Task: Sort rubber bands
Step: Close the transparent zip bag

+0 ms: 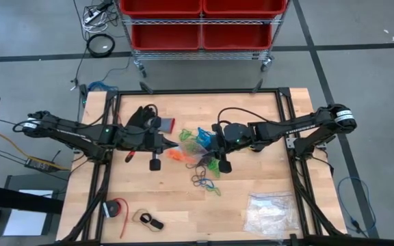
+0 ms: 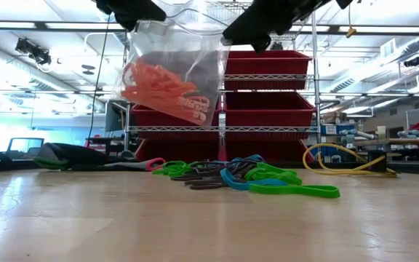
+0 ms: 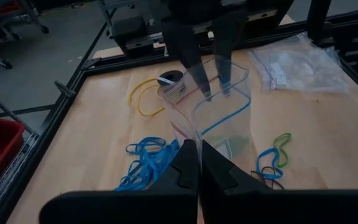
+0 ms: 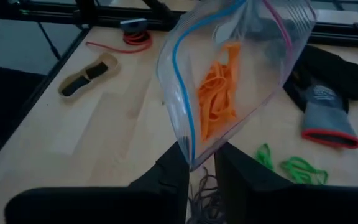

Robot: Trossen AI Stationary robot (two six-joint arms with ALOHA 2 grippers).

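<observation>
A clear zip bag with orange rubber bands inside hangs above the table's middle, between my two grippers. My left gripper is shut on the side of the bag's mouth toward the table's left. My right gripper is closing on the opposite side. Under the bag, loose rubber bands in green, blue and black lie in a heap on the wood. My left gripper pinches the rim of the bag's mouth between its two fingers. It comes from the table's left and slants a little downward. The bag hangs below, clear of the table. My right gripper is about to pinch the opposite rim of the mouth, at the blue zip strip, between its two fingers. It comes from the table's right and slants downward. The mouth is drawn open between the two grippers, and the bag's body sags below with the orange bands in it.
A black glove with a grey and red cuff lies at the far left. A clear plastic bag of whitish pieces lies near right. A red coil and a tan strap lie near left. A yellow loop lies on the wood.
</observation>
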